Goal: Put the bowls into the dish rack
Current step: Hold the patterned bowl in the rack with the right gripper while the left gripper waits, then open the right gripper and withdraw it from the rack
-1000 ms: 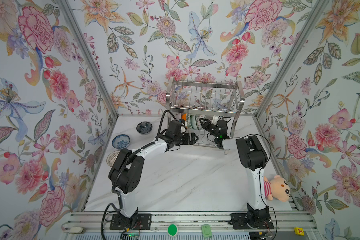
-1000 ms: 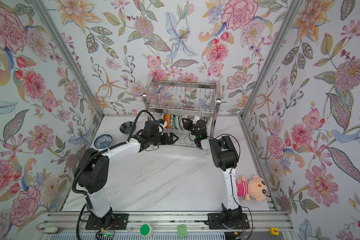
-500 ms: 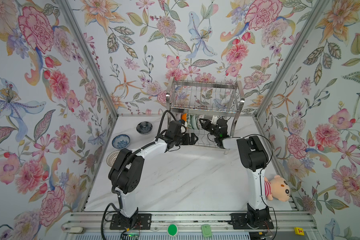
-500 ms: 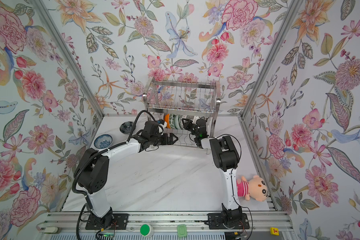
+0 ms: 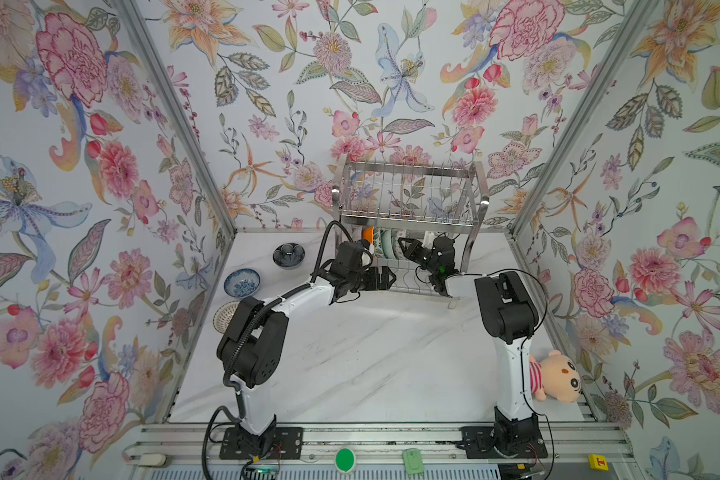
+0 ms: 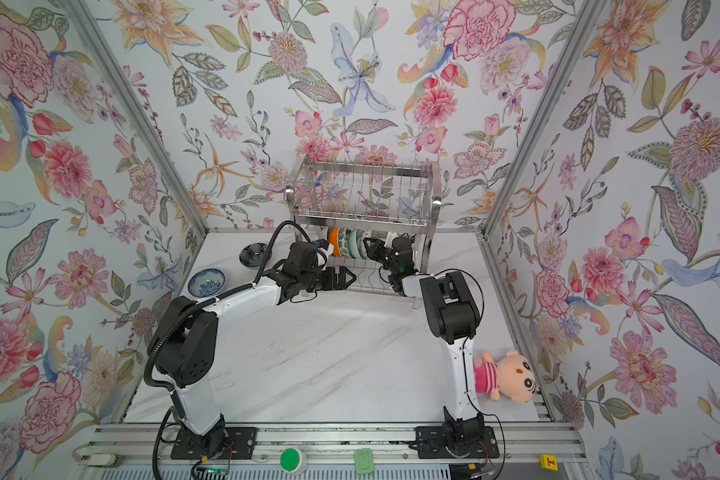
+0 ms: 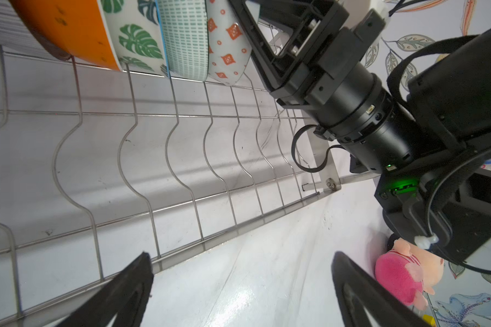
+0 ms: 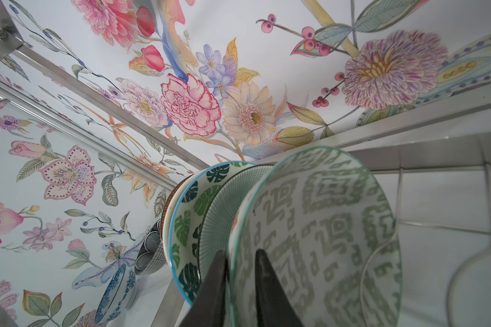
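The dish rack (image 5: 408, 195) (image 6: 362, 191) stands against the back wall. Several bowls stand on edge at the left of its lower shelf: orange (image 7: 68, 28), green leaf print (image 7: 136, 42) (image 8: 187, 226), grey-green dashed (image 7: 184, 39), and white with orange diamonds (image 7: 227, 42). My right gripper (image 5: 404, 245) (image 8: 240, 252) straddles the rim of that last bowl (image 8: 323, 226), whose inside is green-patterned. One finger is outside it and one inside, slightly apart, with a gap at the inner finger. My left gripper (image 5: 389, 277) (image 7: 241, 254) hangs wide open and empty over the shelf's front edge.
Three bowls sit on the table's left side: dark navy (image 5: 288, 254), blue-white floral (image 5: 242, 282) and tan lattice (image 5: 225, 316), partly behind the left arm. A pink-striped plush toy (image 5: 558, 380) lies at the right edge by the right arm's base.
The right gripper's fingers have parted a little around the bowl's rim. Both arms have stayed almost where they were.
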Motion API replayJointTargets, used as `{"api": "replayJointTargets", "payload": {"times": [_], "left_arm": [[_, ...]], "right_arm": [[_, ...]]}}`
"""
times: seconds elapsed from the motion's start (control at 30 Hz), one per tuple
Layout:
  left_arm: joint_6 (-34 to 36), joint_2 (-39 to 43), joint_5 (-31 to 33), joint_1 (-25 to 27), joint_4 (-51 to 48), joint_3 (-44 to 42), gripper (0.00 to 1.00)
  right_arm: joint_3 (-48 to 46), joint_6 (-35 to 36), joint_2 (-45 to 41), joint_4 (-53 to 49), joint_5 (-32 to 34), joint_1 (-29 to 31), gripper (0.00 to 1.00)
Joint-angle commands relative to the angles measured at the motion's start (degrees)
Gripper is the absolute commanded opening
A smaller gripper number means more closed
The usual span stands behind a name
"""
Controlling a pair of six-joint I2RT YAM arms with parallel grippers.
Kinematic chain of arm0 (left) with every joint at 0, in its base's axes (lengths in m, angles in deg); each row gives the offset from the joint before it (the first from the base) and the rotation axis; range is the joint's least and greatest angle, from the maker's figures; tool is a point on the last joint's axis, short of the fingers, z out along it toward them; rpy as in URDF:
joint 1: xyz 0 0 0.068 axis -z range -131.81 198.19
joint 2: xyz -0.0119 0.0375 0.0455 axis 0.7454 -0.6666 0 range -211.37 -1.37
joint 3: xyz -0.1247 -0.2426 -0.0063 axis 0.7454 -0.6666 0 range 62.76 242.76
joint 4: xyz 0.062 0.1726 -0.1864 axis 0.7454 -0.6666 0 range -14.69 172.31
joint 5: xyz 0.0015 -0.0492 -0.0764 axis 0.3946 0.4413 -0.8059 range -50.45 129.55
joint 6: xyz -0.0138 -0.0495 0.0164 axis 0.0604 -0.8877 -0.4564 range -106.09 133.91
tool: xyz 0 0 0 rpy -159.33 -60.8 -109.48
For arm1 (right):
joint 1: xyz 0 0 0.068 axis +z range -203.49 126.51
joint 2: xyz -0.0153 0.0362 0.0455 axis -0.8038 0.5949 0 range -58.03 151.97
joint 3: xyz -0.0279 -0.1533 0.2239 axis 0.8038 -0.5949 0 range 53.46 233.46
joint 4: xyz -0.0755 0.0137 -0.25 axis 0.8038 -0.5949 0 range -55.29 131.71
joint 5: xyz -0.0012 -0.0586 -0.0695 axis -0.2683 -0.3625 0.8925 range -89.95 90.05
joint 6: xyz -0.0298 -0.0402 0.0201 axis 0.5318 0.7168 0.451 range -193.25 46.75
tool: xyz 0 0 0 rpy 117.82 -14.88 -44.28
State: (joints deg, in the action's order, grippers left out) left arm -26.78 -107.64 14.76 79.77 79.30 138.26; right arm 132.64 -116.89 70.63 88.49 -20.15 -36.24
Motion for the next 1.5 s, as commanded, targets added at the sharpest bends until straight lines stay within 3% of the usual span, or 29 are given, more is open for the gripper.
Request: {"api": "replayJointTargets", "payload": {"times": [0.0, 1.23, 1.47], "left_arm": [[0.75, 2.58, 1.15, 0.42, -0.80, 0.23, 0.99], [-0.05, 8.50, 2.57, 1.00, 0.10, -5.22, 0.99], [-0.36, 10.70, 3.34, 1.11, 0.02, -6.96, 0.99]], "right_arm": [[0.77, 1.44, -2.66, -1.17, -0.19, -0.13, 0.22], [-4.29, 2.95, -8.68, -2.47, -1.33, 2.38, 0.31], [-5.79, 3.29, -10.40, -3.10, -1.06, 2.67, 0.37]]}}
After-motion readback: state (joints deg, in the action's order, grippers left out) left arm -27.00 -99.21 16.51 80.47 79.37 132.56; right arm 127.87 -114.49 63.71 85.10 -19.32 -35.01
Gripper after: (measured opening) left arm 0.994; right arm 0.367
